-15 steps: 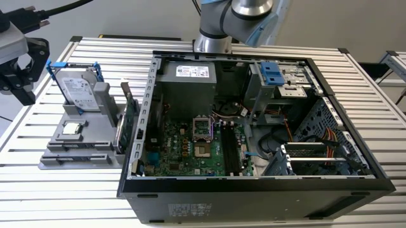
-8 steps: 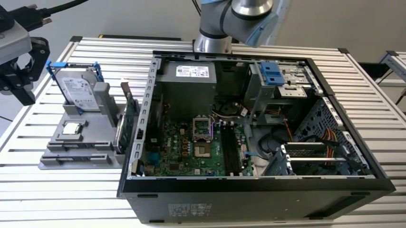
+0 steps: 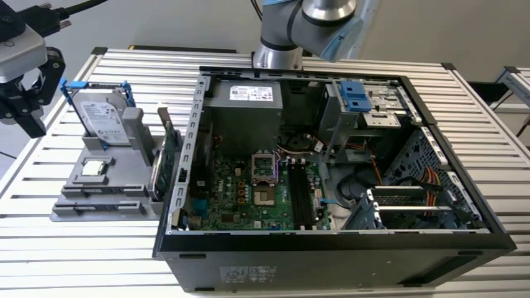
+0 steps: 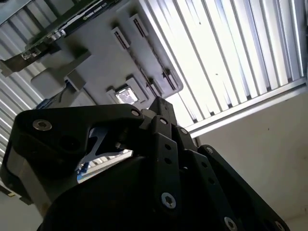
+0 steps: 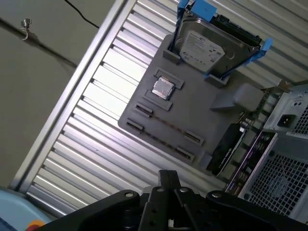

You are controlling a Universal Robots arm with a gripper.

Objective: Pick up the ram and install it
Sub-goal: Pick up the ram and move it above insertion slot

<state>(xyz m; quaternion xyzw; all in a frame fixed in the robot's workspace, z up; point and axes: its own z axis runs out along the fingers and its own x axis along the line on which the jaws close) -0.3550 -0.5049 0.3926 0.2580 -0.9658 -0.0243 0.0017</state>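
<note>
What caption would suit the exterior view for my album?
Robot gripper hovers near a gray holder carrying a hard drive, next to an open computer case.

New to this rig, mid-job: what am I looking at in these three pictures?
A robot arm stands at a slatted metal table. Its pincer, the black claw, hangs at the exterior view's left, near a grey holder carrying a hard drive, a square processor chip and an upright green expansion card. Beside that lies an open computer case, motherboard exposed. The exterior view comes from a camera off the arm; both wrist views come from cameras on the arm, looking past the pincer at the holder. The pincer holds nothing.
</note>
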